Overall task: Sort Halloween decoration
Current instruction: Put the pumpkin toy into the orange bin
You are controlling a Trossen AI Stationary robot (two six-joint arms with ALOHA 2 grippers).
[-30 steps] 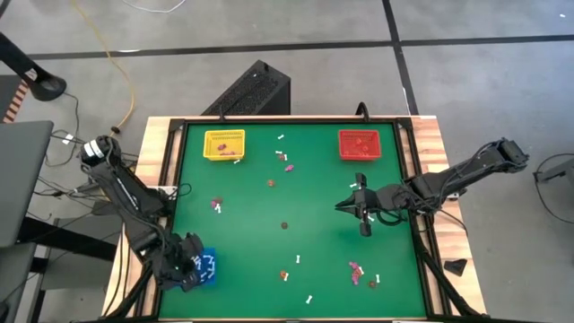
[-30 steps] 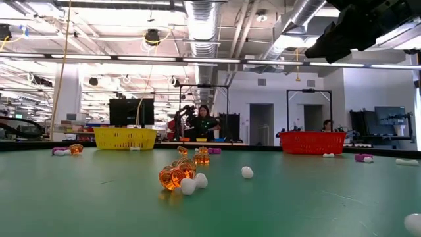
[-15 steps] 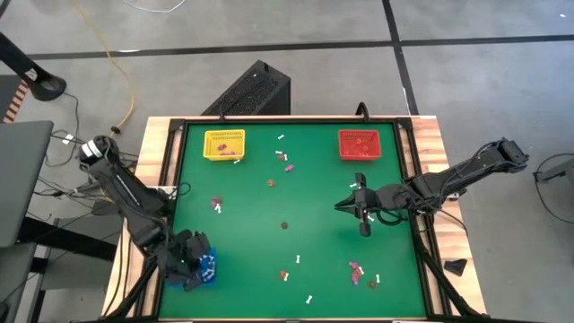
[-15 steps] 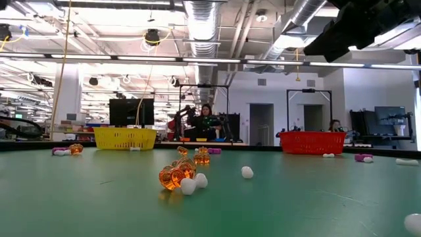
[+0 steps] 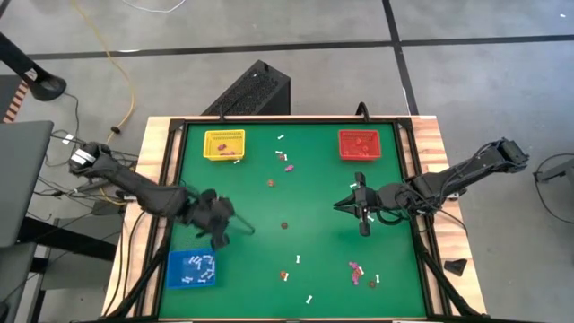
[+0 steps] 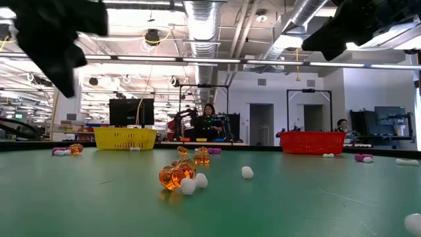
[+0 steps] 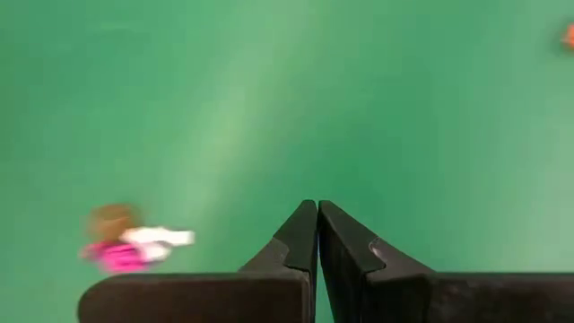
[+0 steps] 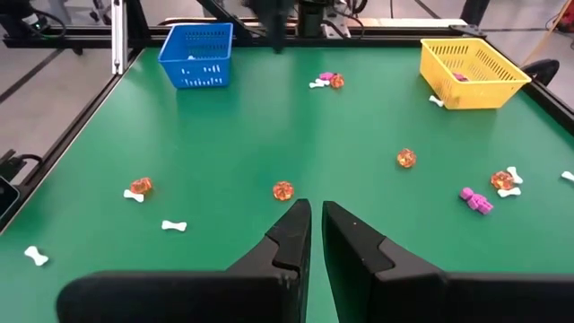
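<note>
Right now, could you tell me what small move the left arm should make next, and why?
Probably open the left tool and ease it toward the white and pink trinkets nearby: its fingers are shut on nothing, above bare green table, with the blue tray in front of it.

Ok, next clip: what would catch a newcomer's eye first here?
Probably the green table strewn with tiny trinkets, with three bright trays at its edges: a yellow tray and a red tray at the far corners, and a blue tray of white pieces at the near left. Next, the two dark arms: the left gripper, shut, hovers above the green table just beyond the blue tray, and the right gripper hangs mid-right.
</note>
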